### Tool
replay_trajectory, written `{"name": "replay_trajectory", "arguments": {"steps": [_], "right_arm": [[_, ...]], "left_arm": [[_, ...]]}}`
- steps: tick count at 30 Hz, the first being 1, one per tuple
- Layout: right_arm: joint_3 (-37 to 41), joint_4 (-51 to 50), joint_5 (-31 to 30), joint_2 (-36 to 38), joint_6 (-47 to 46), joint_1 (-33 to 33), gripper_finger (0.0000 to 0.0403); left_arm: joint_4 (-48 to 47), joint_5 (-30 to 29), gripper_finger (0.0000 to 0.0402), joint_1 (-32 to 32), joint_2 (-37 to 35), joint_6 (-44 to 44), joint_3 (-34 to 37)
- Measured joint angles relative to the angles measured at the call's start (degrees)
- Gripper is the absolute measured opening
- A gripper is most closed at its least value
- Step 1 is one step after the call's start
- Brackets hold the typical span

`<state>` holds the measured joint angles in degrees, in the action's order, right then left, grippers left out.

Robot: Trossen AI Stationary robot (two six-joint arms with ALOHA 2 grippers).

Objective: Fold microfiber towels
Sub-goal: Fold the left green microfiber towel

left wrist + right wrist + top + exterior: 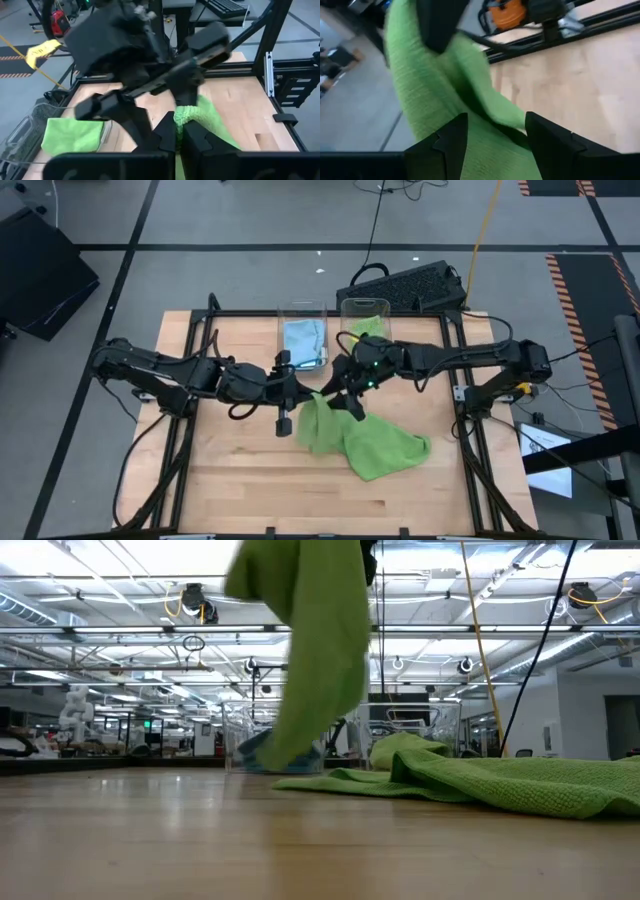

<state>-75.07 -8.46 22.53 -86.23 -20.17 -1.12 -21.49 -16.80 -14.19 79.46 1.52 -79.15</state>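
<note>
A lime green towel (372,442) lies on the table, with another one raised. My left gripper (300,398) is shut on that raised towel, which hangs down in the low view (312,650). My right gripper (340,395) is open close beside it. In the right wrist view its fingers (451,141) stand on either side of the hanging green cloth (420,90). A light blue towel (304,340) lies in a clear bin (302,312), and another green towel (368,326) lies in the bin next to it (364,306). My left gripper pinches a bunched fold of the raised green towel (184,116) between its two fingers; the layers there cannot be counted. That towel is lifted clear and hangs slack below the fingers, while another green towel (500,785) lies on the table. I cannot tell whether my right gripper touches the cloth.
The two clear bins stand side by side at the table's far edge, with a black keyboard (405,285) beyond them. Bare wood (240,470) shows at the near left. Black frame rails (468,420) run along the table's sides.
</note>
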Motion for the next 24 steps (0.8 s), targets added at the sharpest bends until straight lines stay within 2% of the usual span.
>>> {"name": "replay_trajectory", "arguments": {"steps": [7,10,16,21,24], "right_arm": [[0.0,-6.2,0.0,-0.7,0.5,1.3,0.0188],[0.0,-7.2,-0.1,-0.6,2.1,1.2,0.0173],[-0.1,-5.9,0.1,-1.9,5.0,1.2,0.0104],[0.0,-5.9,0.2,-3.7,6.3,1.2,0.0017],[0.0,-5.8,0.0,-3.7,6.6,1.1,0.0009]], "left_arm": [[-1.6,1.8,0.0008,-1.5,0.0,2.3,0.0],[-2.7,1.8,0.0011,-2.5,0.0,3.3,0.0],[-2.7,1.9,0.0008,-3.9,0.0,6.1,0.0],[-2.9,1.9,0.0008,-5.1,0.0,7.1,0.0],[-4.1,2.0,0.0005,-5.2,0.0,9.4,0.0]]}}
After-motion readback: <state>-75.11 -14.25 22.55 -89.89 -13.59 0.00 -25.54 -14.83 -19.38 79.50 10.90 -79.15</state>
